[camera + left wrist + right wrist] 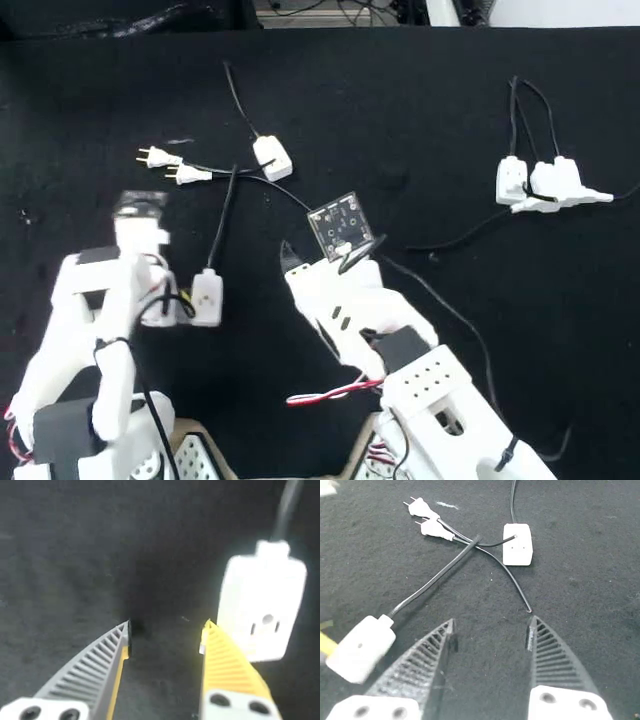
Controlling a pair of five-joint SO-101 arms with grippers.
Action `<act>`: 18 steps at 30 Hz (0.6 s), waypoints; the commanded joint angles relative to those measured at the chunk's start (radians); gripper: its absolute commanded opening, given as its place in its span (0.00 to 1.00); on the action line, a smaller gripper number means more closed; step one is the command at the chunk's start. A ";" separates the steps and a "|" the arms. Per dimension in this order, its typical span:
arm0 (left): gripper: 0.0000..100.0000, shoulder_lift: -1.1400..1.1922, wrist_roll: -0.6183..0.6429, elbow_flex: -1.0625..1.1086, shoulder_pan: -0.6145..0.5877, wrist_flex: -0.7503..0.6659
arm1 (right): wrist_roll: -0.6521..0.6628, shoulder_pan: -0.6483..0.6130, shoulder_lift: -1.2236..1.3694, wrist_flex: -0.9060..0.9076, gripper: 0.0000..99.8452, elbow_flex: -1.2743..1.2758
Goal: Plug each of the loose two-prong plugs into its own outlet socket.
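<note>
Two loose two-prong plugs lie at the back left, their black cords crossing; in the right wrist view they are the plugs. A white outlet socket lies beside them. A second socket lies nearer the front. My left gripper is open just beside that second socket, the yellow finger next to it, nothing between the fingers. My right gripper is open and empty, low over the cloth short of the first socket.
A black cloth covers the table. At the back right lies a cluster of white sockets with plugs seated in them, cords trailing toward the middle. A cord end lies between the right gripper and the first socket.
</note>
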 commanded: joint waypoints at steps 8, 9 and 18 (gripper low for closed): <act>0.24 -0.005 0.181 -0.024 0.361 -0.081 | 0.003 -0.009 -0.027 -0.032 0.22 -0.010; 0.24 -0.009 0.201 -0.024 0.394 -0.083 | 0.003 -0.009 -0.027 -0.032 0.22 -0.010; 0.23 -0.014 0.216 -0.223 0.415 0.169 | 0.003 -0.009 -0.027 -0.032 0.22 -0.010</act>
